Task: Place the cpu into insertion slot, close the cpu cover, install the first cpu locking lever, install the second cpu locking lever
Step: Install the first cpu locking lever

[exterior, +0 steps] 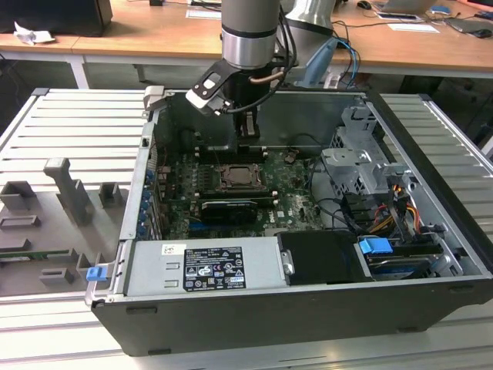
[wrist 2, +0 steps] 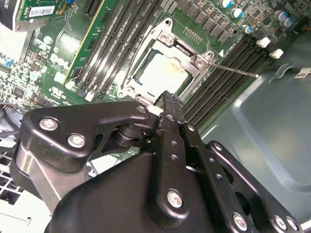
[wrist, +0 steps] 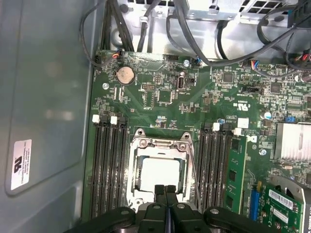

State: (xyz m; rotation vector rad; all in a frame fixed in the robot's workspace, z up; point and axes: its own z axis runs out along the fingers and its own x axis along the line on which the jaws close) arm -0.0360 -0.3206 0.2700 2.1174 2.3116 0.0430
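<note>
- cpu point(wrist: 158, 175) sits in socket point(wrist: 137, 194), cover point(wrist: 160, 143) looks down over it
- end effector point(wrist: 165, 191) tips pressed together, empty, at socket edge
- likely lever step; loose lever point(wrist 2: 233, 69) needs pressing under its catch

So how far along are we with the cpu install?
Done: the cpu sits under the closed cpu cover. In hand: nothing; the hand is shut and empty at the cover's edge. Left: one locking lever sticks out from the cover's corner, seemingly unlatched, so the lever latching looks unfinished.
</note>
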